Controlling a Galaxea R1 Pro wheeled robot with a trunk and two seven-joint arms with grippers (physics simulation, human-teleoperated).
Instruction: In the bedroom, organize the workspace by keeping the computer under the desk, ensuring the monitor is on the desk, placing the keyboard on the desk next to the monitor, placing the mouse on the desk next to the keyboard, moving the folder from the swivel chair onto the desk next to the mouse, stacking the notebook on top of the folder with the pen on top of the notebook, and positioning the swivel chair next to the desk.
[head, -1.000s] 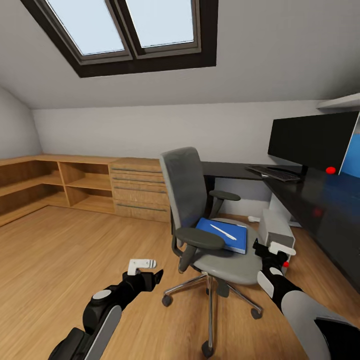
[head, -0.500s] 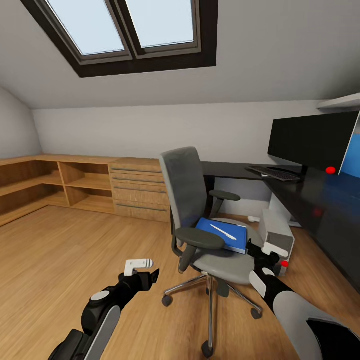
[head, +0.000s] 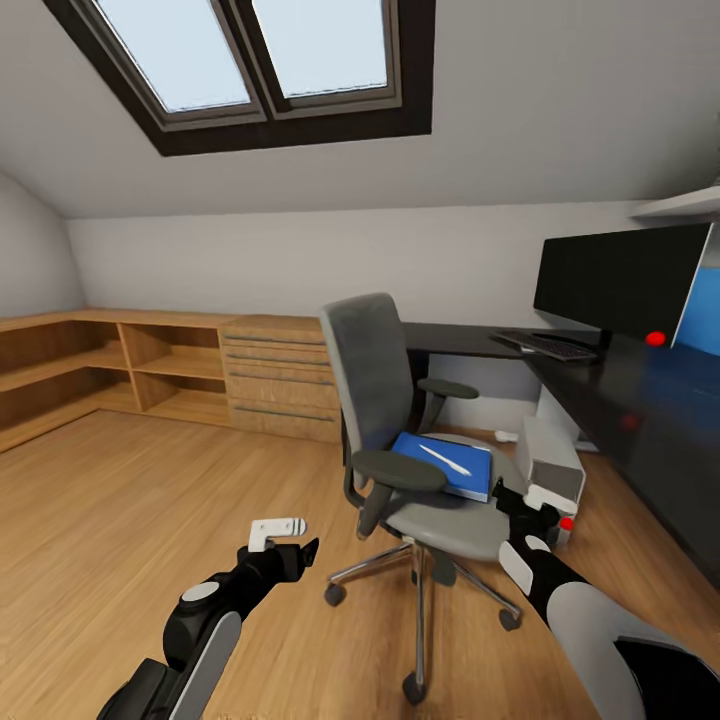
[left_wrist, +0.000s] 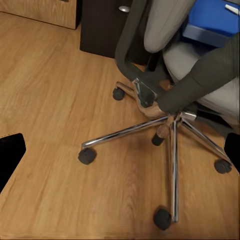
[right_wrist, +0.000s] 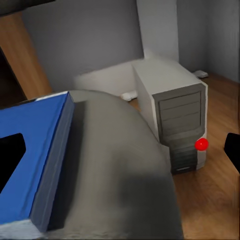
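- An attic room set up as a home office: sloped ceiling with a skylight (head: 240, 60).
- Dark desk (head: 640, 400), monitor (head: 620, 280), swivel chair (head: 400, 420), wooden shelving (head: 120, 370), wood floor (head: 150, 520).

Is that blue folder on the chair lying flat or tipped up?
Flat. The blue folder rests level on the swivel chair seat, with a pen on top.

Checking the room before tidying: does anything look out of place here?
Yes. A blue folder with a white pen on top lies on the swivel chair seat, not the desk.
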